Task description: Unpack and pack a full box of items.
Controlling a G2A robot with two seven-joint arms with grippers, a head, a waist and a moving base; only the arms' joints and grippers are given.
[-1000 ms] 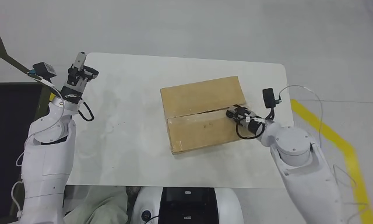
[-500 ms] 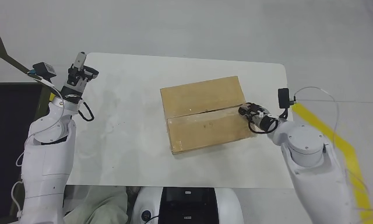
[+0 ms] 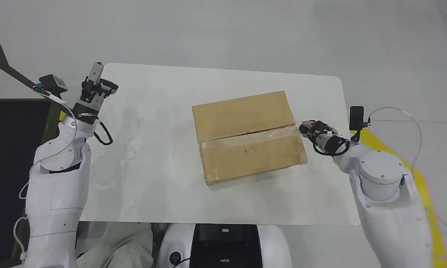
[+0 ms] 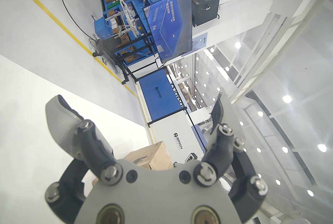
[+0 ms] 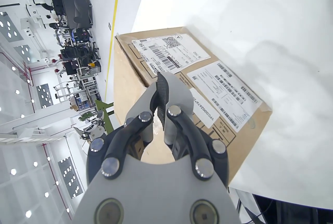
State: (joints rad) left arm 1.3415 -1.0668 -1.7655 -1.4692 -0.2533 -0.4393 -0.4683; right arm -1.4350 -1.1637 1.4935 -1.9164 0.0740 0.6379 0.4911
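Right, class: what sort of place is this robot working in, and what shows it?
Probably a factory or warehouse hall: yellow floor line, blue storage crates on racks, and a labelled cardboard box.

The box was seen to be plain tan cardboard, its end face covered by white labels printed with black barcodes. The table was plain white.

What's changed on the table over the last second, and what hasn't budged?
The right gripper, fingers shut, has pulled back from above the right end of the cardboard box. It now sits just past that end, over the table. Nothing was visibly taken hold of or let go. The box stayed closed in the same spot, and the left gripper stayed open by the table's far left corner.
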